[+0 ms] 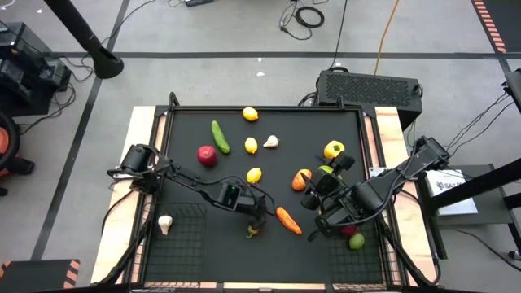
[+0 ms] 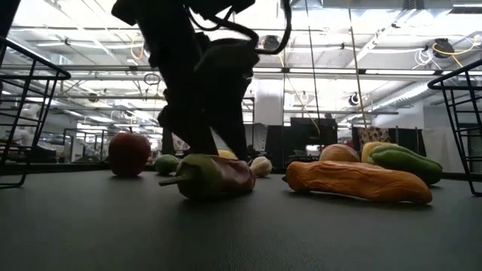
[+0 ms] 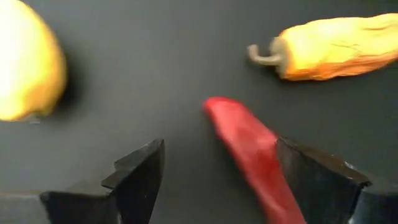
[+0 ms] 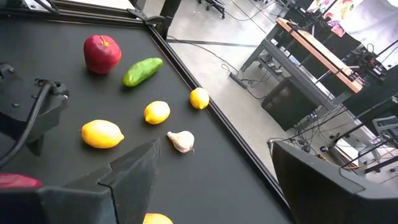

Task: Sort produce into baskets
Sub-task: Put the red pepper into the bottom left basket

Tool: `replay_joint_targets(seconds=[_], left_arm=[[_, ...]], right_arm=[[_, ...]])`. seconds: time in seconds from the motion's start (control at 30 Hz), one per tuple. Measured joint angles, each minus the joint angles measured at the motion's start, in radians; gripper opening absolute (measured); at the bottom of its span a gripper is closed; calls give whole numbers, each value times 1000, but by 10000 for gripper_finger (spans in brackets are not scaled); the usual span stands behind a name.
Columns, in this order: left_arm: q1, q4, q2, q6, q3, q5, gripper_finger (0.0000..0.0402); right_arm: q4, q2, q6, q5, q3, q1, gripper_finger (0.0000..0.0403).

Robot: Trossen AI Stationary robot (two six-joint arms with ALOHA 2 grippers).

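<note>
A black vented box (image 1: 370, 86) sits behind the table, cables (image 1: 305, 15) coiled on the floor.

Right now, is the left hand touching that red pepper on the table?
Cannot tell. In the left wrist view the red pepper runs between the open left hand and seems to meet one finger, but no view shows contact plainly.

Apple (image 4: 102, 53) was red; cucumber (image 4: 142, 71) green; lemons (image 4: 102, 134) yellow; garlic (image 4: 181, 140) white; long pepper (image 3: 339, 38) orange; chili (image 3: 255, 152) red; tabletop (image 1: 187, 195) black; baskets (image 1: 183, 244) black wire grid.
</note>
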Motion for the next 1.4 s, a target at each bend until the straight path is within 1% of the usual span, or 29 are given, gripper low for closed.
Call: replay_joint_targets(seconds=[0.13, 0.27, 0.4, 0.5, 0.6, 0.73, 0.93, 1.03, 1.13, 1.27, 1.4], left_arm=[[-22, 6, 0, -8, 29, 16, 312], [-43, -20, 0, -29, 30, -16, 312], [-53, -28, 19, -52, 29, -26, 312], [-60, -4, 34, -53, 32, -33, 312], [-65, -20, 65, -53, 30, -23, 312], [-64, -9, 93, -44, 31, 25, 312], [-64, -17, 97, 0, 32, 25, 310], [-64, -23, 94, 32, 32, 32, 294], [-63, -35, 88, 57, 30, 39, 265], [-57, -47, 87, 83, 30, 43, 222], [-52, -59, 84, 115, 30, 45, 192]], right_arm=[[0, 0, 0, 0, 0, 0, 300], [0, 0, 0, -2, 0, 0, 300], [2, 0, 0, -4, 0, 0, 300], [6, 0, 0, -4, 0, 0, 300], [13, 0, 0, -8, 0, 0, 300], [40, 0, -17, -51, 0, 0, 300], [111, 0, -51, -160, 0, 0, 300], [149, 0, -77, -222, 0, 0, 300], [179, 0, -95, -266, 0, 0, 300], [216, 0, -97, -312, 0, 2, 300], [235, 14, -97, -343, 1, 8, 300]])
